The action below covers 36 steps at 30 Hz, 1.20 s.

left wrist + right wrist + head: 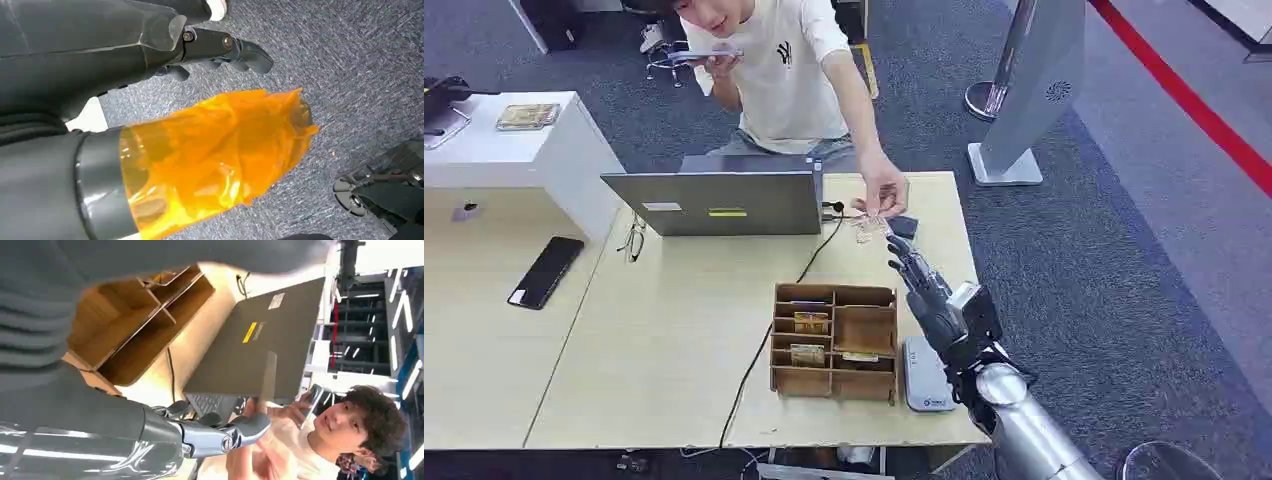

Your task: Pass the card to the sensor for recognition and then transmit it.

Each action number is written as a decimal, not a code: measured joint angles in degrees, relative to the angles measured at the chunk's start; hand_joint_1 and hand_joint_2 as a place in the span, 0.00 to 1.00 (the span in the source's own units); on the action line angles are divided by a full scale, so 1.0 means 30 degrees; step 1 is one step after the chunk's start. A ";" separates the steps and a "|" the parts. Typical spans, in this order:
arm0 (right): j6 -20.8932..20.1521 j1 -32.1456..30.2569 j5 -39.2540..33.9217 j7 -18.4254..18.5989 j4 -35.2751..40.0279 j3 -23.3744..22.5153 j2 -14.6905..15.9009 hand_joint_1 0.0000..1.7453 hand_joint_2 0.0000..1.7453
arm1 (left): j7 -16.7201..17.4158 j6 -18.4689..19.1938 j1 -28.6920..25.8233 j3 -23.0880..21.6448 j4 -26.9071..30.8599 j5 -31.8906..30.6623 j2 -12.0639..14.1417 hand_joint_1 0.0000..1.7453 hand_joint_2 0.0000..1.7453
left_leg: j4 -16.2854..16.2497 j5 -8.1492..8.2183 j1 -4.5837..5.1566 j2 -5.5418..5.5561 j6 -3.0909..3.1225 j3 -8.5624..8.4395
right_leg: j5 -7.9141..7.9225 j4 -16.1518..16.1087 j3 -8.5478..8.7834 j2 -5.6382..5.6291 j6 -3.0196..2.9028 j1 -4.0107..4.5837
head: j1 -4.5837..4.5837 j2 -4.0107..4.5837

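Note:
Across the far edge of the table (674,390), a person's hand (884,190) holds a pale card (868,228). My right hand (929,295) stretches toward it, its fingertips (896,245) just short of the card and spread, with nothing in them. In the right wrist view my right hand's index finger points at the person's hand (250,462). A flat white sensor box (924,378) lies on the table by my right wrist. My left hand (200,145) hangs over the grey carpet, its thumb wrapped in orange tape and its fingers (227,47) bent, holding nothing.
A wooden card organizer (834,342) with several cards stands left of the sensor. A grey laptop (724,200) sits at the far edge with a cable running forward. A small dark object (903,226) lies near the card. A black phone (546,271) lies on the left table.

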<state>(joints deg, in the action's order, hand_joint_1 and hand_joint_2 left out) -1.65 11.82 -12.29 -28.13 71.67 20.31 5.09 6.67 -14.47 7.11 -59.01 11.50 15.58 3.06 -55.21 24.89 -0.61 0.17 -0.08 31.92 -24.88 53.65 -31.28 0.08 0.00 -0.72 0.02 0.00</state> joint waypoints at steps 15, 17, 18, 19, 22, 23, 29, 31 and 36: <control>0.8200 0.1210 0.7967 -0.0736 0.0685 0.0795 0.0000 0.00 1.00 | 0.0044 -0.0058 0.0125 0.0000 0.0000 -0.0547 -0.0015 0.00 0.00 | 0.0000 -0.0002 -0.0001 -0.0006 0.0001 0.0004 | 0.0001 0.0001 0.0000 0.0002 0.0000 0.0000 | 0.0000 0.0000; 0.8279 0.1387 0.8017 -0.0743 0.0714 0.0969 0.0000 0.00 1.00 | 0.0051 -0.0058 0.0139 0.0000 0.0000 -0.0546 -0.0015 0.00 0.00 | 0.0000 -0.0002 -0.0001 -0.0005 0.0001 0.0005 | 0.0001 0.0001 0.0000 0.0004 0.0000 0.0000 | 0.0000 0.0000; 0.8294 0.1416 0.8010 -0.0743 0.0736 0.0998 0.0000 0.00 1.00 | 0.0073 -0.0058 0.0139 0.0000 0.0000 -0.0554 -0.0015 0.00 0.00 | 0.0000 -0.0002 -0.0001 -0.0004 0.0001 0.0006 | 0.0001 0.0001 0.0000 0.0004 0.0000 0.0000 | 0.0000 0.0000; 0.8351 0.1449 0.8060 -0.0750 0.0736 0.1034 0.0000 0.00 1.00 | 0.0095 -0.0058 0.0139 0.0000 0.0000 -0.0561 -0.0015 0.00 0.00 | 0.0000 -0.0002 -0.0001 -0.0004 0.0001 0.0007 | 0.0001 0.0001 0.0000 0.0004 0.0000 0.0000 | 0.0000 0.0000; 1.0293 0.1719 0.9937 -0.0816 0.0707 0.1224 0.0000 0.00 1.00 | 0.0146 -0.0036 0.0156 0.0000 0.0000 -0.0714 -0.0015 0.00 0.00 | 0.0000 -0.0001 0.0001 -0.0005 0.0001 0.0012 | 0.0001 0.0001 -0.0002 0.0002 0.0000 -0.0001 | 0.0000 0.0000; 1.1107 0.1908 1.0715 -0.0780 0.0649 0.1326 0.0000 0.00 1.00 | 0.0182 -0.0022 0.0173 0.0000 0.0000 -0.0780 -0.0015 0.00 0.00 | 0.0000 -0.0001 0.0001 -0.0007 0.0001 0.0011 | 0.0001 0.0001 -0.0004 -0.0003 0.0000 -0.0001 | 0.0000 0.0000; 1.3685 0.3375 1.7002 -0.0785 -0.0152 0.1371 -0.0327 0.00 1.00 | 0.0386 0.0218 0.0475 0.0000 0.0000 -0.1195 -0.0058 0.00 0.00 | 0.0000 -0.0005 0.0000 -0.0008 0.0003 0.0007 | 0.0006 0.0002 -0.0002 0.0000 -0.0003 0.0000 | 0.0000 0.0000; 1.3700 0.3684 1.8540 -0.1152 -0.0479 0.1072 -0.0640 0.00 1.00 | 0.0415 0.0298 0.0544 0.0000 0.0000 -0.1290 -0.0072 0.00 0.00 | 0.0000 -0.0008 -0.0001 -0.0009 0.0003 0.0006 | 0.0007 0.0004 -0.0003 -0.0001 -0.0004 0.0000 | 0.0000 0.0000; 1.3707 0.4542 2.2102 -0.2558 -0.1414 -0.0467 -0.1808 0.00 1.00 | 0.0583 0.0496 0.0735 0.0000 0.0000 -0.1545 -0.0073 0.00 0.00 | 0.0000 -0.0009 -0.0002 -0.0007 0.0002 0.0008 | 0.0005 0.0008 -0.0003 0.0002 -0.0004 0.0002 | 0.0007 0.0000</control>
<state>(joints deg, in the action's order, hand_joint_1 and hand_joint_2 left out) 39.47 25.45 54.01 -35.80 67.43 18.90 -0.33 8.42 -12.98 9.31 -59.01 11.50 10.95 2.84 -55.21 24.86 -0.62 0.15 -0.08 31.94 -24.87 53.67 -31.29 0.08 -0.01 -0.72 0.04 0.00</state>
